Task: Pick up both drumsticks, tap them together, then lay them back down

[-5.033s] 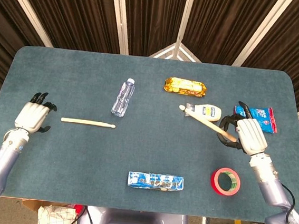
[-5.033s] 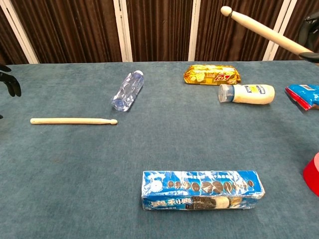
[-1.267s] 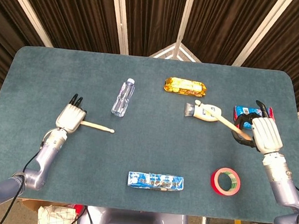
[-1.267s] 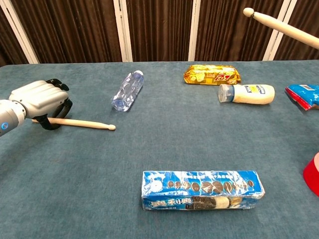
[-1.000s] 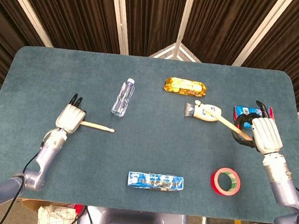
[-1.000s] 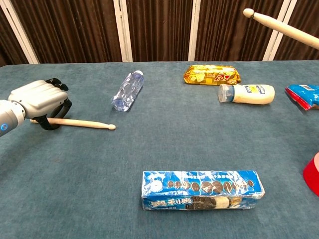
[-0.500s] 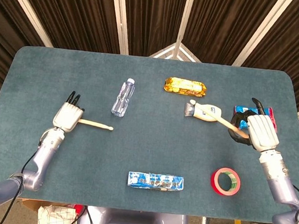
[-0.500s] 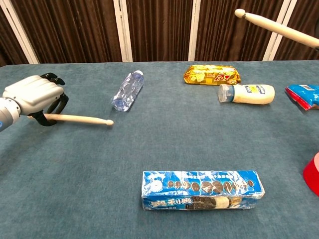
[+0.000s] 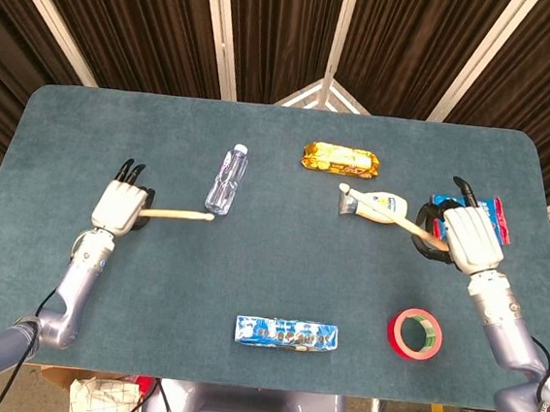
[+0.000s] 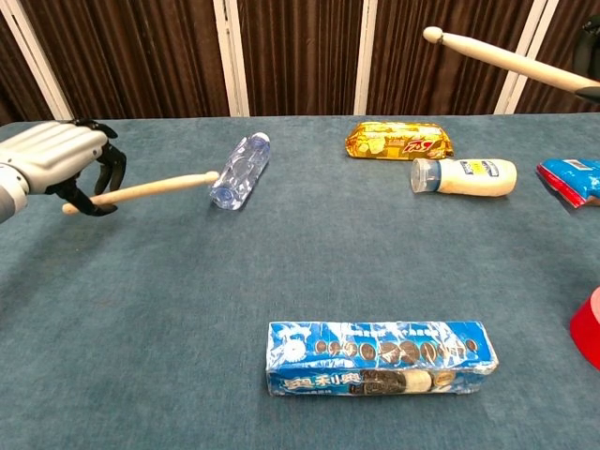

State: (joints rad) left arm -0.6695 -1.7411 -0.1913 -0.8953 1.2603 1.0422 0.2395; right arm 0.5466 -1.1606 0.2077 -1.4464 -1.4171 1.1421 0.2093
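This looks like a robotics lab set up for recording, not a home or shop. A bench [image 9: 268, 274] covered in blue-grey felt stands in front of dark brown curtains [image 9: 147, 18] hung between white frame posts [image 9: 219, 25]. On the bench lie unrelated test goods: a water bottle [image 9: 226, 178], a gold snack pack [image 9: 340, 159] behind it to the right, a cookie box [image 9: 287, 333] at the near edge, and red tape [image 9: 415, 333] near that box.

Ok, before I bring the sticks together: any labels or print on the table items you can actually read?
Nothing reads for certain.
Blue cookie box: white characters and cookie pictures, too blurred to quote.
Gold snack pack: red logo, illegible.
White bottle: small dark label, too small.
Blue packet: print unreadable.
Water bottle: no legible label.
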